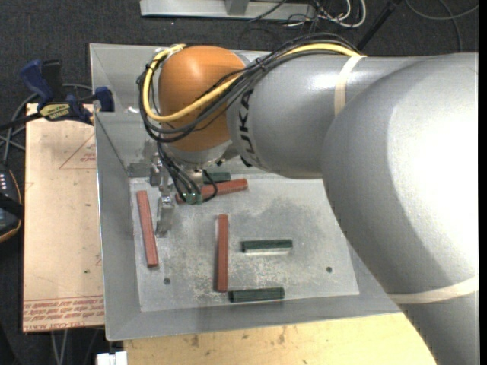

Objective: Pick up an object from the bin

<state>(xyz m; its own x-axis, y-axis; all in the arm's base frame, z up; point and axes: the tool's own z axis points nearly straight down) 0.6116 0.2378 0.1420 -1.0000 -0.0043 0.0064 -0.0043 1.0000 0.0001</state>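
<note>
My gripper hangs low over the left part of the bin, under the arm's orange cover. Just to its left a long red-brown stick lies lengthwise on the floor, very close to the gripper's tip. Another red-brown stick lies slanted just right of the gripper, its left end hidden under the wrist. Beside it a short dark green bar peeks out. Nothing shows between the gripper's tips.
Further toward the front, a third red-brown stick lies lengthwise mid-bin. A dark green bar rests to its right and another at the front wall. The arm covers the bin's back and right side.
</note>
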